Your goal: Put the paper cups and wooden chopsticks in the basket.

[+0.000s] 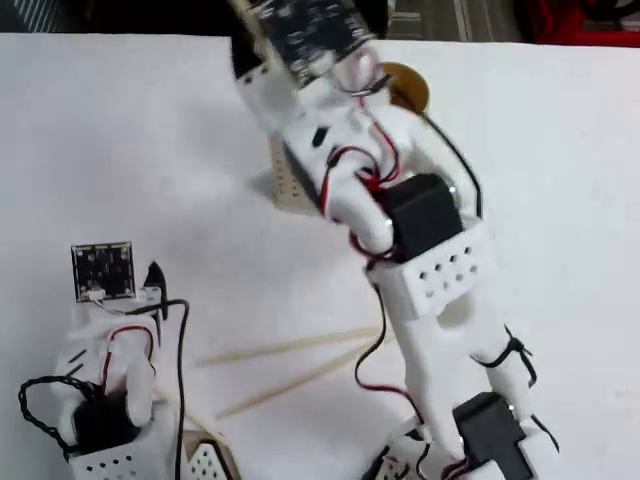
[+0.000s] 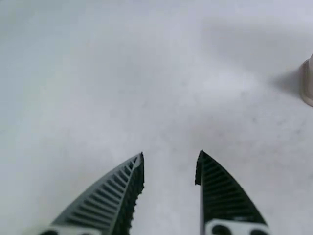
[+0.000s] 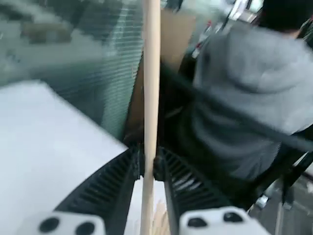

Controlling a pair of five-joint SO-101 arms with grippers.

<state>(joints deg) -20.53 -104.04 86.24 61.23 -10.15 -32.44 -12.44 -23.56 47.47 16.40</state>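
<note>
Left tool [image 2: 171, 155] sits at the near left of the counter [image 1: 120, 130], jaws partway apart, holding nothing. Two loose chopsticks [image 1: 290, 346] lie mid-counter. Farther back, the right tool [image 3: 148, 160] is clamped on a third chopstick [image 3: 151, 73] up by the basket [image 1: 288, 185]. I'd get its tip inside the wall before letting go, so it can't bounce out.

left end effector [image 2: 171, 154] jaws apart above white table [image 2: 122, 73]; beige object [image 2: 308, 83] at edge.
</note>
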